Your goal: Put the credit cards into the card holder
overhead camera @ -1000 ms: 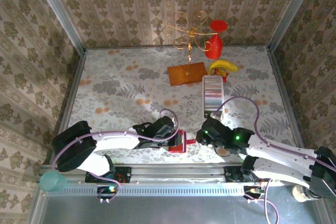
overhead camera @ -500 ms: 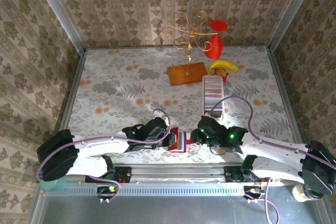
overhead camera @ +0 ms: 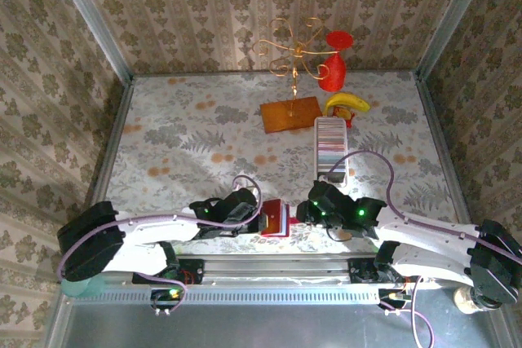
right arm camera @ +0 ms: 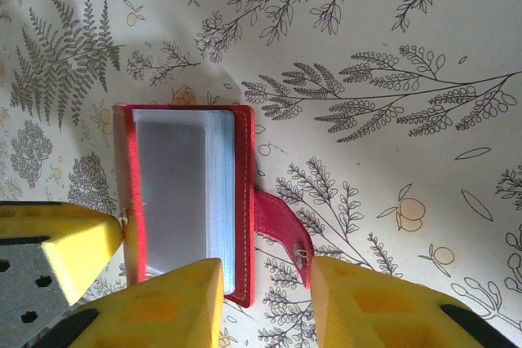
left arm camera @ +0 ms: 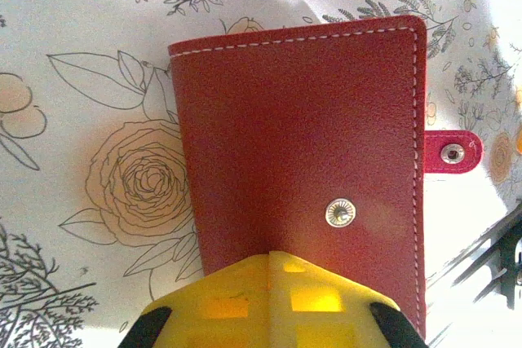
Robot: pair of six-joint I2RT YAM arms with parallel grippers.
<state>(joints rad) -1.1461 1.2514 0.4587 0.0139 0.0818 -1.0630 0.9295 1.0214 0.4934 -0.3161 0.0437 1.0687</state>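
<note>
The red card holder (overhead camera: 275, 219) lies at the table's near edge, between my two grippers. In the left wrist view its red cover (left arm camera: 302, 136) faces me, snap tab (left arm camera: 451, 152) sticking out to the right. My left gripper (left arm camera: 269, 257) is shut, its yellow tip pressed against that cover. From the right wrist the card holder (right arm camera: 175, 193) is open, showing grey-blue pockets, with the cover standing on edge at the left. My right gripper (right arm camera: 265, 303) is open, its fingers straddling the holder's right edge and tab. The credit cards (overhead camera: 330, 140) stand in a row farther back.
The cards sit in a long white tray (overhead camera: 329, 174) right of centre. Behind it are a banana (overhead camera: 347, 103), a red goblet (overhead camera: 334, 63) and an orange-brown base (overhead camera: 290, 114) with a gold wire stand. Patterned walls close in the table.
My left gripper has shut and drawn a little to the left, staying against the holder's cover. The right gripper has shifted left, closer to the holder.
</note>
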